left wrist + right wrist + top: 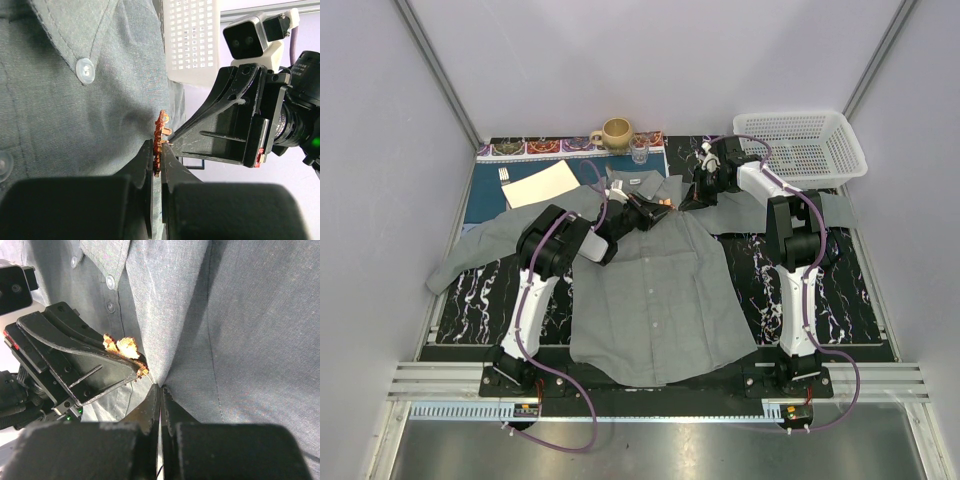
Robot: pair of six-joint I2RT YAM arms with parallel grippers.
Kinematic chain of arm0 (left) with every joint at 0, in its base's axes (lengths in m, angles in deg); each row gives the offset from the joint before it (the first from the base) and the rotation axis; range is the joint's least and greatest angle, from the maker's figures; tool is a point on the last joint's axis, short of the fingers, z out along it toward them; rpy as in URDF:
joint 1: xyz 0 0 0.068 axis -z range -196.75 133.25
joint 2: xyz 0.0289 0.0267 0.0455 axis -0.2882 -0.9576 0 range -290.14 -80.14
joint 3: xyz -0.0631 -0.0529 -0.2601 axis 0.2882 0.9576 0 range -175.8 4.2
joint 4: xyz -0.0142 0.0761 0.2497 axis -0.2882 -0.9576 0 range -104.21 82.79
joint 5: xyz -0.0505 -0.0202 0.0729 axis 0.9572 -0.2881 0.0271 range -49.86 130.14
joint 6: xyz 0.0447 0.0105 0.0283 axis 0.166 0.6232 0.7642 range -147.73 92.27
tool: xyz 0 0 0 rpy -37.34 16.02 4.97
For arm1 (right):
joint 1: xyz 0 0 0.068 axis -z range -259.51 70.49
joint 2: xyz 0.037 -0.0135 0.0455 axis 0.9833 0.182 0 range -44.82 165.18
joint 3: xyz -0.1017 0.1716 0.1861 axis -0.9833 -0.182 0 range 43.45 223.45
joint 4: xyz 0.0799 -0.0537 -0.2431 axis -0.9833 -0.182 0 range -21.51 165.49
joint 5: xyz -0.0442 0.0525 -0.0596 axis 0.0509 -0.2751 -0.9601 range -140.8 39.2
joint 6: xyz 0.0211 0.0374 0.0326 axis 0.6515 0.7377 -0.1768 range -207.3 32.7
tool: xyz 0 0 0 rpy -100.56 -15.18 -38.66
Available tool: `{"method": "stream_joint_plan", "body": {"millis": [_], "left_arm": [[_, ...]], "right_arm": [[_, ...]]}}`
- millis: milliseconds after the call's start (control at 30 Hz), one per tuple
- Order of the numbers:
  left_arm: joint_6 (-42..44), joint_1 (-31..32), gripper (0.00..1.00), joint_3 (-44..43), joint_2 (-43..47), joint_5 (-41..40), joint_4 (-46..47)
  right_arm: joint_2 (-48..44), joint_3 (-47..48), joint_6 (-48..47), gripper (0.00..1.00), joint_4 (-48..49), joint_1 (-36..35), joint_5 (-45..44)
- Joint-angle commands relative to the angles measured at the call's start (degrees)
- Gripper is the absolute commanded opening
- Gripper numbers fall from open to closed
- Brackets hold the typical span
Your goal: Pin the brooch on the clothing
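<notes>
The clothing [660,290], a grey button-up shirt, lies spread flat on the dark marbled table. Near its collar my left gripper [657,208] is shut on the brooch [664,203], a tiny orange-red ornament. In the left wrist view the brooch [161,126] stands edge-on out of the jaw tips [159,150], against the shirt front [60,115]. My right gripper [694,196] comes in from the right and is shut on a raised fold of the shirt [250,315]. The fabric peaks into its tips [160,388], right beside the brooch [122,346].
A white mesh basket [805,145] stands at the back right. A mug [616,132] and a small glass [640,151] sit behind the collar. A blue placemat [485,200] with a beige napkin [540,184] and a fork [504,175] lies at the back left.
</notes>
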Motion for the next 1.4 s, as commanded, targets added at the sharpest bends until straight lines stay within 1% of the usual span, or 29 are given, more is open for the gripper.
{"method": "stream_joint_plan", "body": {"millis": [0, 367, 867, 1067, 1367], "left_arm": [[1.1, 2.1, 0.0, -1.6, 0.4, 3.0, 6.3], [1.4, 2.3, 0.0, -0.7, 1.0, 3.3, 6.3], [1.7, 1.9, 0.0, 1.1, 2.2, 2.8, 7.0], [3.6, -0.6, 0.0, 1.5, 2.7, 4.4, 6.8], [4.8, -3.5, 0.0, 1.8, 5.9, 8.2, 8.2]], "right_arm": [[0.1, 2.6, -0.1, 0.0, 1.7, -1.4, 3.4], [1.2, 5.1, 0.6, 0.0, 1.6, -1.3, 3.5], [1.3, 5.4, 0.6, 0.0, 1.9, -1.1, 3.0], [-0.8, 3.4, 0.3, 0.0, 2.7, -0.1, 1.8], [-2.9, -0.3, 2.7, 0.0, 9.2, 1.0, 2.9]]}}
